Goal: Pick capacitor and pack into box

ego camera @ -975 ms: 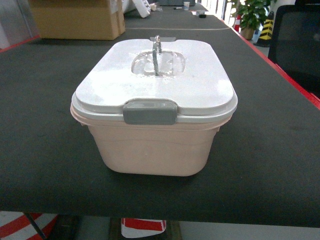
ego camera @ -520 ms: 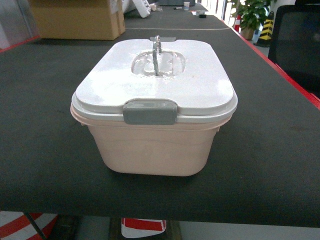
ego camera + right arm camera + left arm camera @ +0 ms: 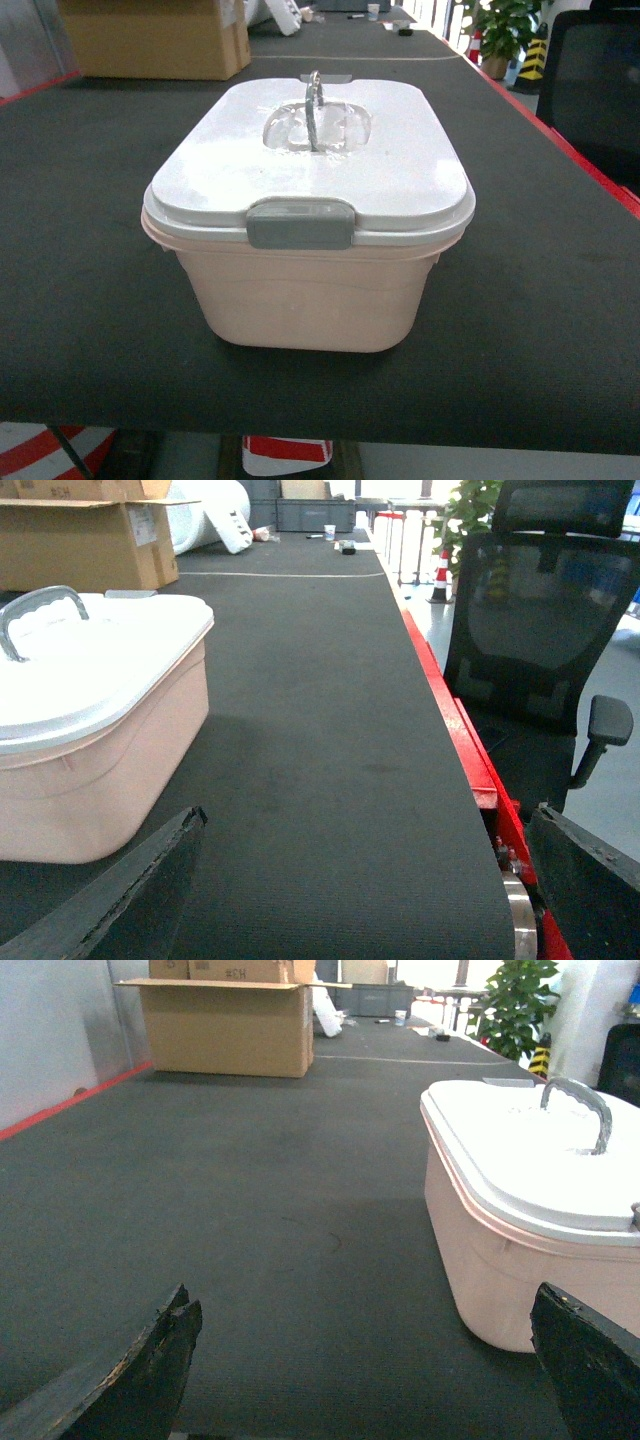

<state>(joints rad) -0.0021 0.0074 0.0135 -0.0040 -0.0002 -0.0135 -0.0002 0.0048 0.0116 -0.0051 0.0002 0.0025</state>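
Note:
The pale pink box (image 3: 305, 295) stands in the middle of the dark table, its white lid (image 3: 310, 165) shut, the grey latch (image 3: 299, 223) facing me and the grey handle (image 3: 313, 108) upright. It also shows at the right of the left wrist view as the box (image 3: 500, 1250) and at the left of the right wrist view as the box (image 3: 90, 770). My left gripper (image 3: 365, 1360) is open, low over bare mat left of the box. My right gripper (image 3: 365, 880) is open, right of the box near the table's red edge. No capacitor is in view. Neither gripper shows in the head view.
A brown cardboard carton (image 3: 155, 38) sits at the far left of the table. A black mesh office chair (image 3: 540, 630) stands beyond the red right edge (image 3: 450, 720). A potted plant (image 3: 500, 30) and small items lie far back.

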